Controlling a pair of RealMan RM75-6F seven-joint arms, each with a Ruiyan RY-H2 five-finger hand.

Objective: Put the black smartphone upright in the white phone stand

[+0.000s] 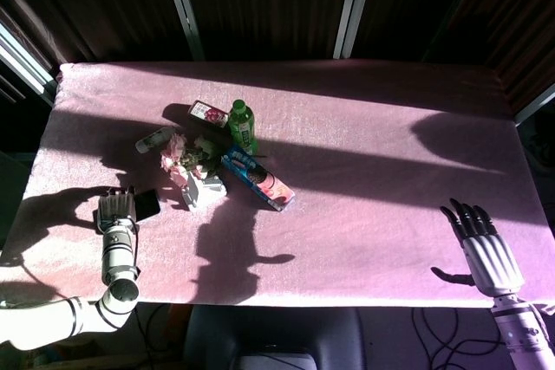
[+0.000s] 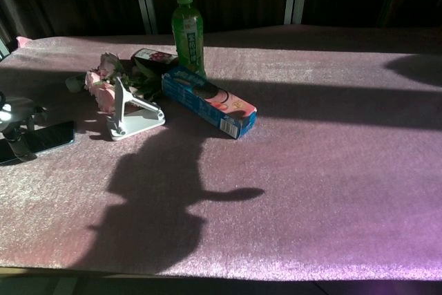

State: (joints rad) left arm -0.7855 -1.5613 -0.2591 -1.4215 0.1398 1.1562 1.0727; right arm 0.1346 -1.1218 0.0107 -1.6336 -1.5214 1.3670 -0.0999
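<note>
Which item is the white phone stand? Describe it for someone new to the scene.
On the pink cloth-covered table, find the cluster of items at the left, topped by the green plastic bottle. The white phone stand is the cluster's nearest piece, before the pink flowers and left of the blue box: the only white, angular, folding piece.
</note>
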